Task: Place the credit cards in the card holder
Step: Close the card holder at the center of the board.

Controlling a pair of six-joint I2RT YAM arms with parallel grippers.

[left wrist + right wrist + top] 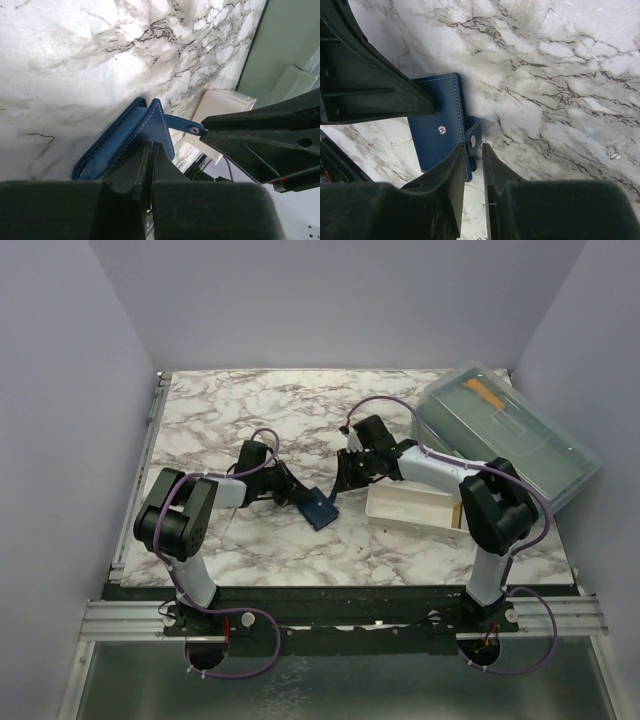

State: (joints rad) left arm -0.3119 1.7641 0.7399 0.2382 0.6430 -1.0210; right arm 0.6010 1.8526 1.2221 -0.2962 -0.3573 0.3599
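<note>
Pinching card holder (320,508) by one cover edge, left gripper (151,148) fully closed on it. Wallet mid-table (250,420), beside white tray (410,508). Right gripper (474,148) nearly closed around snap tab (473,136) — real grip or not, cannot tell. Likely light, soft, floppy — best held by stitched edges. Left wrist view shows covers tented apart; right wrist view shows only flat face, snap. Credit cards unseen.

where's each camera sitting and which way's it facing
Top external: above, behind the robot, looking down at the white marble table; both arms show.
Left wrist: from the wrist, along the left gripper, shut on the flat navy blue folding wallet.
Right wrist: from the wrist, down past the right gripper at the wallet's snap tab.
All share the wallet.
</note>
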